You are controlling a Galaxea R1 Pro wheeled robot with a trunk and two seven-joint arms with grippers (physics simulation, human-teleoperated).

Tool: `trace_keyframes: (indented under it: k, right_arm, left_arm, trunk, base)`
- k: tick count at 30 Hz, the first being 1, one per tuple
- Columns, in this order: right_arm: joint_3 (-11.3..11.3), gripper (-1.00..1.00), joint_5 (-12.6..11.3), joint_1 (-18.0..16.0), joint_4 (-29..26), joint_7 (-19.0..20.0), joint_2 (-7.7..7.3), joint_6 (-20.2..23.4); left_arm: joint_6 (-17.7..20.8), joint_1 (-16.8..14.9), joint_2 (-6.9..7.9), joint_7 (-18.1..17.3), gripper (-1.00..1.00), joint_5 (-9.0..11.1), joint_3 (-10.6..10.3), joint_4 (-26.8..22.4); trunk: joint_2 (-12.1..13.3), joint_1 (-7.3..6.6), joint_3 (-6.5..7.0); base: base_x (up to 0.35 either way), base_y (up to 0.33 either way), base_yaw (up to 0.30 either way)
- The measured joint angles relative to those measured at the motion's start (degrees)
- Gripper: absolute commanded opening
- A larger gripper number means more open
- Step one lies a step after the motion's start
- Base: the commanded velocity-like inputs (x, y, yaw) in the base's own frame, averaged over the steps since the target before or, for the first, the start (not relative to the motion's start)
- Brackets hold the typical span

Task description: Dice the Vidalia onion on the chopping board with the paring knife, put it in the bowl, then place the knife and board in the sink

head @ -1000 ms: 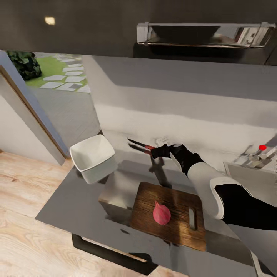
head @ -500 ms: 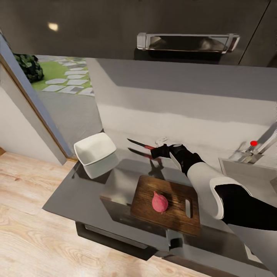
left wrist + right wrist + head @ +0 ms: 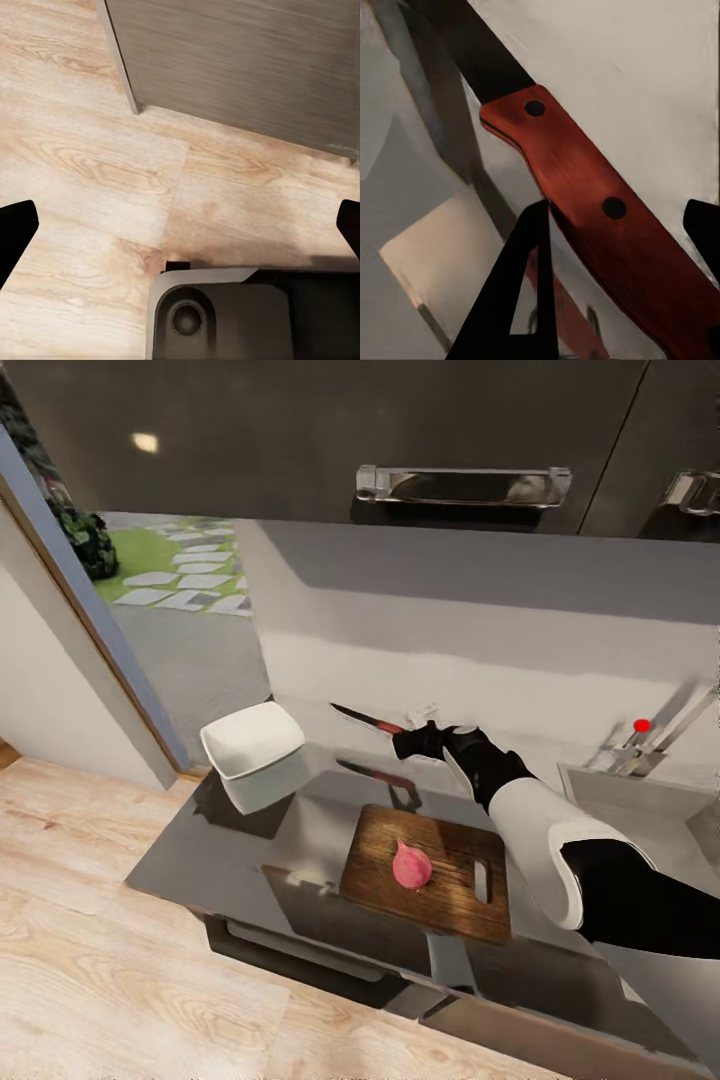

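Head view: one onion point(image 3: 411, 865) on one chopping board point(image 3: 430, 872); one bowl point(image 3: 252, 741); one paring knife point(image 3: 368, 722).

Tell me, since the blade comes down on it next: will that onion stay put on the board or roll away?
The onion is round and tapers to a tip, lying loose on the flat chopping board, so it will probably roll if nudged sideways. Nothing braces it. The paring knife, held in the right gripper, may glance off its smooth-looking skin.
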Motion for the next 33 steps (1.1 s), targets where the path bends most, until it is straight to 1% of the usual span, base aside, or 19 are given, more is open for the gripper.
trace_keyframes:
  k: [4,13,16,18,21,24,27,29,32,33]
  right_arm:
    - [0.10,-1.00,-0.05,0.00,-2.82,-0.11,-0.28,-1.02]
    - [0.09,-1.00,-0.01,0.02,-6.82,-0.51,-0.51,-1.19]
    - [0.14,-1.00,1.46,0.01,-10.62,-1.82,-0.45,-0.41]
    - [0.19,-1.00,4.40,0.05,-15.80,-3.81,-0.28,1.90]
    - [0.21,-1.00,5.49,0.92,-18.12,-4.42,-0.15,2.68]
    - [0.22,-1.00,5.86,3.32,-21.76,-5.19,-0.03,2.89]
    - [0.22,-1.00,5.98,7.55,-27.30,-6.53,0.02,2.97]
    - [0.22,-1.00,6.11,9.42,-29.92,-6.86,0.04,3.02]
    - [0.22,-1.00,7.30,16.48,-39.55,-7.29,0.06,3.61]
    - [0.22,-1.00,7.55,17.93,-41.50,-7.33,0.06,3.88]
  left_arm:
    - [0.00,0.00,0.00,0.00,1.00,0.05,0.01,0.00]
    - [0.00,0.00,0.00,0.00,1.00,0.09,0.01,0.08]
    - [0.00,0.00,0.00,0.00,1.00,0.09,0.01,0.09]
    - [0.00,0.00,0.00,0.00,1.00,0.15,0.01,0.09]
    - [0.00,0.00,0.00,0.00,1.00,0.17,0.05,0.20]
    - [0.00,0.00,-0.04,0.00,1.00,0.12,0.09,0.98]
    - [0.00,0.00,-0.03,0.00,1.00,0.09,0.11,1.35]
    - [0.00,0.00,-0.03,0.00,1.00,0.08,0.11,1.41]
    - [0.00,0.00,-0.03,0.00,1.00,0.08,0.11,1.47]
    - [0.00,0.00,-0.02,0.00,1.00,0.08,0.11,1.47]
  trunk:
    - [0.00,-0.01,0.07]
    - [0.01,-0.01,0.09]
    - [0.00,-0.02,0.10]
    - [0.00,-0.02,0.10]
    - [0.01,-0.01,0.09]
    - [0.01,-0.01,0.09]
    - [0.01,-0.01,0.09]
    - [0.01,-0.01,0.09]
    - [0.01,-0.02,0.08]
    - [0.01,-0.01,0.09]
  base:
    - [-0.024,0.000,0.000]
    - [-0.003,0.000,0.000]
    - [0.000,0.000,0.000]
    - [0.000,0.000,0.000]
    - [0.000,0.000,0.000]
    - [0.000,0.000,0.000]
    - [0.000,0.000,0.000]
    - [0.000,0.000,0.000]
    - [0.000,0.000,0.000]
    - [0.000,0.000,0.000]
